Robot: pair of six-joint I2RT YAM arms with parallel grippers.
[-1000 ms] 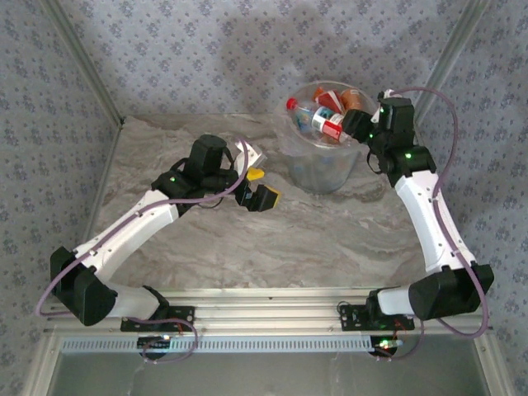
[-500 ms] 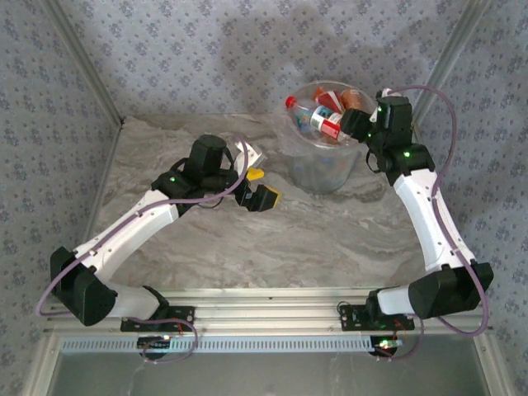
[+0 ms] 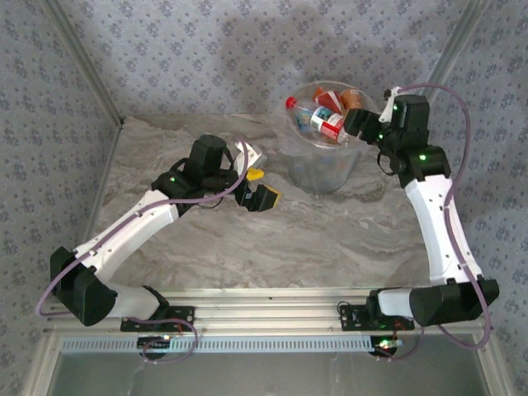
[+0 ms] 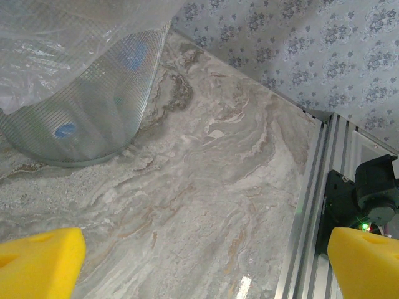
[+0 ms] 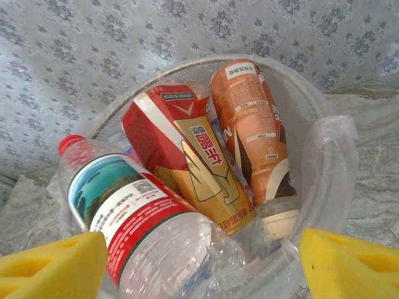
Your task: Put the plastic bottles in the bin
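Note:
The bin stands at the back of the table, heaped with plastic bottles. On top lie a clear bottle with a red cap and a red label, a red-and-gold carton and an orange bottle. My right gripper hangs open at the bin's near rim. The clear bottle's base lies between its yellow fingertips, and the right pad is apart from it. My left gripper is open over bare table, left of the bin, with nothing between its pads.
The bin's wall and bag liner fill the upper left of the left wrist view. An aluminium rail runs along the near edge, with the right arm's base on it. Patterned walls close in the back and sides.
The right gripper has opened wider, leaving the clear bottle lying on the heap. The left arm has not moved.

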